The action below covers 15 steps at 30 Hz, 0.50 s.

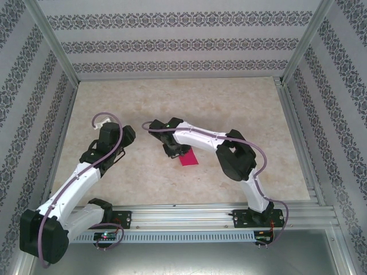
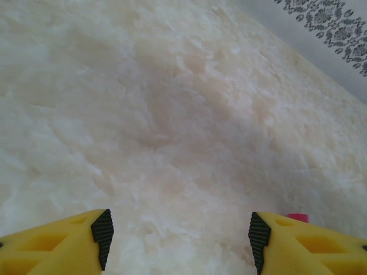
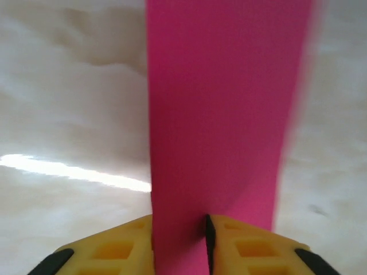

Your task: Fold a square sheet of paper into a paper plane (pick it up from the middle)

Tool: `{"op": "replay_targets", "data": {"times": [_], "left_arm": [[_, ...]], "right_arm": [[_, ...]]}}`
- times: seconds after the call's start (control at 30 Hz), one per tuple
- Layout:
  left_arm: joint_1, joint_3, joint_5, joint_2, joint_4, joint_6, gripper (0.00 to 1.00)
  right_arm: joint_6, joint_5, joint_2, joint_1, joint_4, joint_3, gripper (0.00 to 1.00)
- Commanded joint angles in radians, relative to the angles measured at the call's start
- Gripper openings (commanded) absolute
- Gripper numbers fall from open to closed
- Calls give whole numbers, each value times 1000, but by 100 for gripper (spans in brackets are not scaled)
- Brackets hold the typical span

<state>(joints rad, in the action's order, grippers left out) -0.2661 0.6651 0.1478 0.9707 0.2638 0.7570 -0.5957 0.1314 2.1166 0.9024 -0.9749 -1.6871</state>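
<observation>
Near the middle of the table (image 1: pixel 241 109), the pink paper (image 1: pixel 188 158) lies on the pale marbled surface. It sits just beside the tip of the right gripper (image 1: pixel 174 151), and part of it is tucked under that tip. From above it reads as a small slanted patch, smaller than the gripper's black housing.

From the right wrist, the paper (image 3: pixel 223 114) is a long magenta band running straight away from the camera, its right edge blurred. The right gripper (image 3: pixel 179 220) has its 2 yellow fingers (image 3: pixel 241 246) a narrow gap apart, and the band fills that gap and passes behind the right-hand finger. I cannot tell whether the pads touch the sheet.

The left gripper (image 2: pixel 180 226) stands wide – its 2 fingers are well apart, with nothing between them but bare tabletop. A sliver of the pink paper (image 2: pixel 297 217) peeks over its right finger, near but not touching.
</observation>
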Motion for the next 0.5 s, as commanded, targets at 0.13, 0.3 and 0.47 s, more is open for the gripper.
{"op": "replay_targets", "data": {"times": [0.13,0.3,0.47], "left_arm": [[13,-12,-77,-13,46,-15,71],[13,12,-270,89,-13,-35,72],[11,65,-440,233,-45,-35,70]], "right_arm": [[-90,-485,-348,-138,669,437,47],[-173,-662,-372,-218,922,629,35],[-181,-684,-295,-225,954,619,25]]}}
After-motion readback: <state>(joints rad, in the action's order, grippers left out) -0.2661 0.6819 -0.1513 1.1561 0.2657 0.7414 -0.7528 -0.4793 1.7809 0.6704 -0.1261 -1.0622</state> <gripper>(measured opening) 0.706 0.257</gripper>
